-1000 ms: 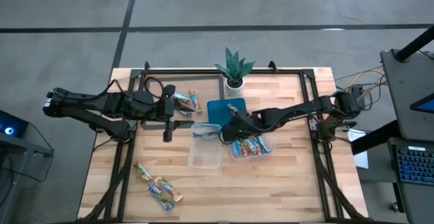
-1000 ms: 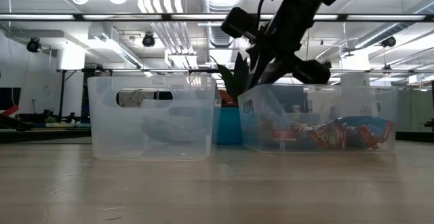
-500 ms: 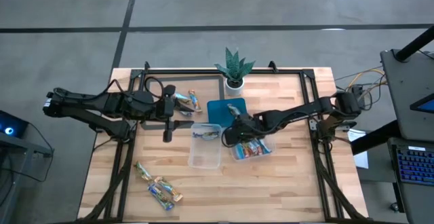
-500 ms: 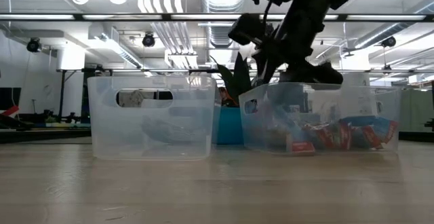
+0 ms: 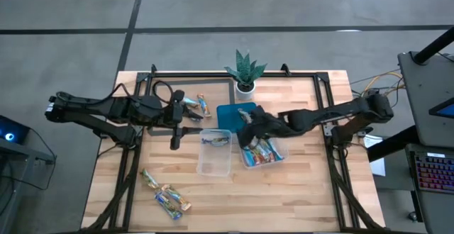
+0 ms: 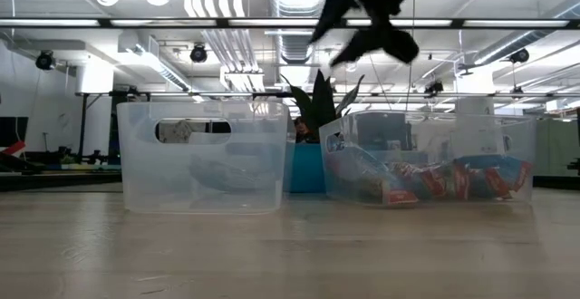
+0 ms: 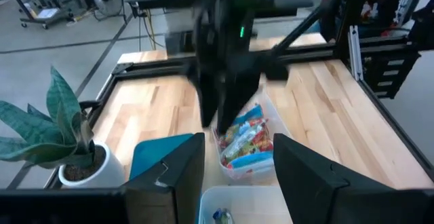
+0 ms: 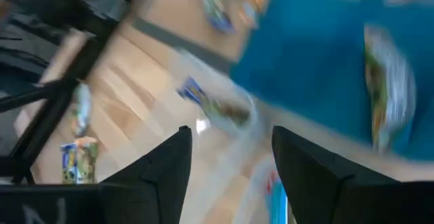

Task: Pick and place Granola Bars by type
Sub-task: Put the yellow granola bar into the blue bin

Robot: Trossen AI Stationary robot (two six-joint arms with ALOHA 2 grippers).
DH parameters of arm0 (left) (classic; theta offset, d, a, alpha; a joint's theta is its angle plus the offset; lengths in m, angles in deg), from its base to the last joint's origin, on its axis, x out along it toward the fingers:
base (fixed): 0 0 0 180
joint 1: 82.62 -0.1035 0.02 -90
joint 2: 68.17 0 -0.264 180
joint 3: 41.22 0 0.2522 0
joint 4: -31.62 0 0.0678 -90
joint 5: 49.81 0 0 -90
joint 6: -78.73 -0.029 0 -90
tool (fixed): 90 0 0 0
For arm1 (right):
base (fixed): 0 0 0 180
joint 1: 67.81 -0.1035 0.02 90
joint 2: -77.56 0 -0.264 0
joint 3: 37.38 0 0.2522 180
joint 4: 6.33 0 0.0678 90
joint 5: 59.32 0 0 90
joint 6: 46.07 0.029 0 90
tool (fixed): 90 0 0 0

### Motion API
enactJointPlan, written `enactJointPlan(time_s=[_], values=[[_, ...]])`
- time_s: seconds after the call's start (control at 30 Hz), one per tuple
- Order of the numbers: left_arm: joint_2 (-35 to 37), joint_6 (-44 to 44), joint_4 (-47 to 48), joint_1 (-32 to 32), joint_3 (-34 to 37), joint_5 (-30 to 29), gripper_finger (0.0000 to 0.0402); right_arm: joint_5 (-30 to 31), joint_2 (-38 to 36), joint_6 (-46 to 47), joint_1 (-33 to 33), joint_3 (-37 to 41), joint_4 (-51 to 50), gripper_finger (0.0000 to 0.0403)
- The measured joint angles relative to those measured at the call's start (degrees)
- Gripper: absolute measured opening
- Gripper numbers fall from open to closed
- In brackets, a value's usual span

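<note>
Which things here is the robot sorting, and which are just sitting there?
For the job: granola bars, right tub holding bars, left tub, right tool open above the right tub.
Just there: potted plant, teal tray.

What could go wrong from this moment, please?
The right gripper is opening and rising away from the right tub; if it comes back down, it may clip the wall and shift the tub. Loose bars lie near the table edge; a careless grasp might push them off. The left gripper waits open.
</note>
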Motion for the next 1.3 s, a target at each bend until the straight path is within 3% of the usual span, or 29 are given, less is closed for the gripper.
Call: enactJointPlan(time_s=[0.13, 0.33, 0.53, 0.77, 1.03, 1.3], values=[[-0.4, 0.2, 0.2, 0.0, 0.0, 0.0, 0.0158, 6.8, -4.3, -13.4, -2.5, 0.7, 4.5, 0.0194], [-0.8, 0.3, 0.5, 0.0, 0.0, 0.8, 0.0158, 7.3, -10.7, -21.9, -2.3, 7.5, 13.4, 0.0187], [-1.8, 2.0, 0.4, 0.0, 0.0, -0.7, 0.0158, 0.2, -18.0, -27.7, -2.4, 18.5, 25.9, 0.0189], [-2.7, 11.5, 0.5, -0.4, 0.0, -10.9, 0.0158, -10.2, -25.9, -39.7, -2.4, 30.2, 43.0, 0.0189], [-2.7, 16.2, -0.1, -0.7, 0.0, -16.2, 0.0158, -11.1, -34.5, -42.3, -2.4, 41.0, 48.6, 0.0187], [-2.8, 16.8, 0.0, -0.7, 0.0, -17.5, 0.0158, -12.6, -45.0, -42.6, -2.4, 50.1, 50.6, 0.0188]])
